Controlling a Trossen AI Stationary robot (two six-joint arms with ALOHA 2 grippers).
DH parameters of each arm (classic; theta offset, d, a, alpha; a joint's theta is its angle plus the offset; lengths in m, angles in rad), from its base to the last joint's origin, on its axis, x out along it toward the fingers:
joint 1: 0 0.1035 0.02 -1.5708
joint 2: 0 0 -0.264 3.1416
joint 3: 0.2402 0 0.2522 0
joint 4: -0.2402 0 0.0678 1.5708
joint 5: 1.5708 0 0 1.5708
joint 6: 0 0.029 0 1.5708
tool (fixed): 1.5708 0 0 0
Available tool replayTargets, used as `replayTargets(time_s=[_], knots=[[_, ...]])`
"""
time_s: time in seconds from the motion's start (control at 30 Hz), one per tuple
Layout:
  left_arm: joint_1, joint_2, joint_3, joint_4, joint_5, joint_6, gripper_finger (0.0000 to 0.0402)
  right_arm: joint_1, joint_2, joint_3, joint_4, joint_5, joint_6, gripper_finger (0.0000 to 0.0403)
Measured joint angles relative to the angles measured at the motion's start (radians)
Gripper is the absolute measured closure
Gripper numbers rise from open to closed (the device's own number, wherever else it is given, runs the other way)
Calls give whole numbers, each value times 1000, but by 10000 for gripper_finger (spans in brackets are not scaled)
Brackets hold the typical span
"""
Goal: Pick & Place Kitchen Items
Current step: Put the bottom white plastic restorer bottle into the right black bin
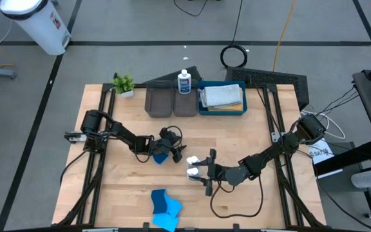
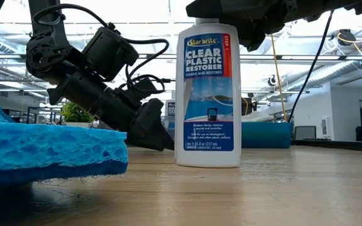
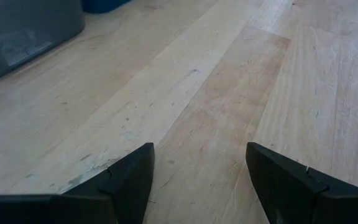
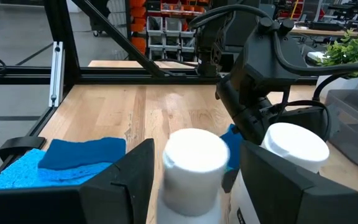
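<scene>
Looking down, the high view shows the right gripper at mid-table with two white bottles at its fingertips, while the left gripper lies just beside them over a dark-blue sponge. Two more sponges lie at the table's near edge, well apart from the bottles; a third bottle stands in the grey tray, beside the blue tray holding a folded cloth.

Low view: a labelled bottle stands upright on the wood, a sponge close to the camera.

Left wrist view: its fingers stand apart over bare table, holding nothing.

Right wrist view: the fingers stand apart on either side of one bottle cap; contact cannot be told. The second bottle stands just outside them.
</scene>
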Motion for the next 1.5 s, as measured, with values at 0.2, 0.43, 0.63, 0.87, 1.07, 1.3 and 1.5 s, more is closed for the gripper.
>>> replayTargets(time_s=[0.2,0.43,0.63,0.87,1.07,1.3,1.5], knots=[[0,0,0,0,0,0,144,0,0,0,0,0,0,200],[0,0,0,0,0,0,144,0,0,0,0,0,0,200],[0,0,0,0,0,0,144,0,0,0,0,0,0,200],[0,0,0,0,0,0,144,0,0,0,0,0,0,200],[0,0,0,0,0,0,144,0,0,0,0,0,0,209],[0,0,0,0,0,0,144,2,0,0,0,-2,0,262],[0,0,0,0,0,0,144,2,0,0,0,-5,3,309]])
